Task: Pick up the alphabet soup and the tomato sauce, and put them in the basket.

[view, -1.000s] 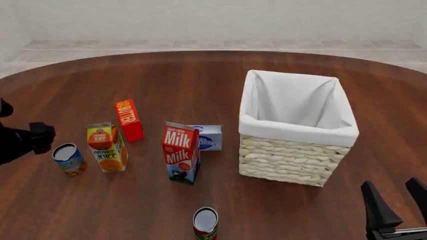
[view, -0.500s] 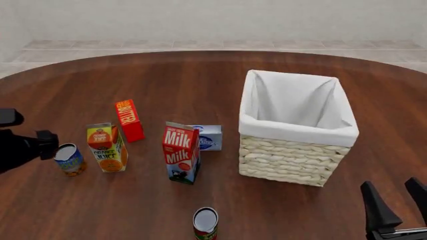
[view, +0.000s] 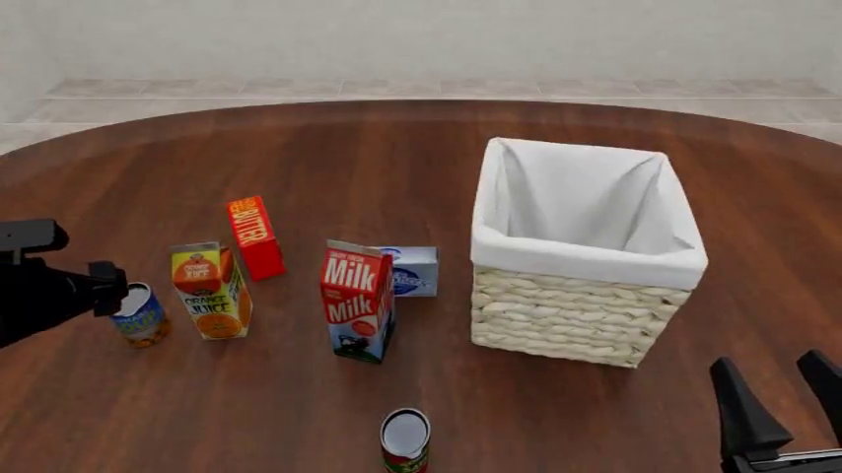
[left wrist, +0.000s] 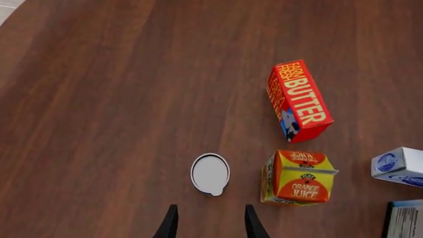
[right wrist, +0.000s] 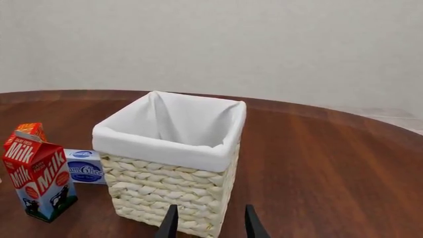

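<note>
Tabletop (view: 394, 158) first: it carries everything, and the basket (view: 579, 315) stands upright on its right half, well apart from your first target. Left of it stand the milk carton (view: 357, 301), the orange juice carton (left wrist: 300, 177) and the butter box (left wrist: 298, 100). The alphabet soup (left wrist: 210, 173) stands upright just beside the juice carton, its silvery top facing your left hand (left wrist: 210, 225), whose fingers are spread and hold nothing. In the left wrist view the can sits just beyond the fingertips and roughly centred between them, so bring the hand over it and descend straight, keeping the juice-side finger clear of that carton. The tomato sauce (view: 405, 439) waits upright at the near edge, while your right hand (right wrist: 209, 223) hangs spread and empty.
</note>
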Available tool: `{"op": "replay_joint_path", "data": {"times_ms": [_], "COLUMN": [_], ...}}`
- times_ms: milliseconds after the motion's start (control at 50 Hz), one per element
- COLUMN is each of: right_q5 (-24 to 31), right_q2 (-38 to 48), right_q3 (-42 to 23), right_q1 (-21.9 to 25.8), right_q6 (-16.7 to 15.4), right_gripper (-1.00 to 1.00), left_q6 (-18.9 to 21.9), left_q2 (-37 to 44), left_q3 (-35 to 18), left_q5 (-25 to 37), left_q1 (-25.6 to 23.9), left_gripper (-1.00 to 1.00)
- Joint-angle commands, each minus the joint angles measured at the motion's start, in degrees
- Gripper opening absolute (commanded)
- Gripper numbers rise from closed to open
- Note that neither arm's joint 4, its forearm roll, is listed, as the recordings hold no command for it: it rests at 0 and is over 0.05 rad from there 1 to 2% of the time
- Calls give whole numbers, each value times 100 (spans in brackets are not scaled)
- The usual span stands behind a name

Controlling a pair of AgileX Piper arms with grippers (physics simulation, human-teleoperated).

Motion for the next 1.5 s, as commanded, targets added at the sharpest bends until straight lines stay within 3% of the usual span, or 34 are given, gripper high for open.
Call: {"op": "replay_joint_path", "data": {"times_ms": [20,1500], "right_q5": [2,-6], "right_q2": [-1,-1], "right_q3": [1,-1], "right_q1": [7,7], "right_q6": [-8,-18], "right_gripper": [100,100], "left_q6": [30,352], "left_q2": [297,1806], "left_q3": [-51,-2], "left_q5": [-197,-1371], "left_q1": [-41,85], "left_gripper": [100,100]}}
